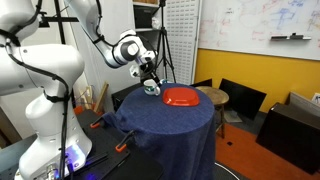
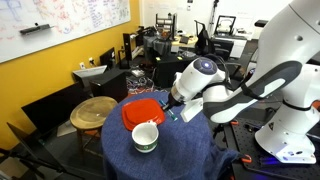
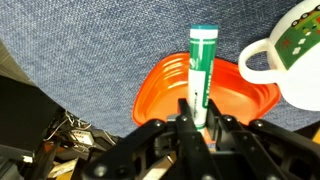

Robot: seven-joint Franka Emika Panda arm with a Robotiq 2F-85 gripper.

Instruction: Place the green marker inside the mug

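**A:** Wrist view first: can we read anything?

**B:** We see green print along the green marker (image 3: 203,60) and green-and-red decoration on the mug (image 3: 292,50), none of it legible.

**A:** And the gripper (image 3: 203,120)?

**B:** Its fingers are clamped narrowly on the marker. It stands upright before the red dish (image 3: 160,95), mug just beside.

**A:** In an exterior view?

**B:** The gripper (image 1: 150,80) hangs close by the mug (image 1: 152,90).

**A:** In an exterior view, from across?

**B:** We place the gripper (image 2: 171,108) at the dish's (image 2: 138,108) edge, mug (image 2: 146,137) near, on blue cloth (image 2: 185,150).
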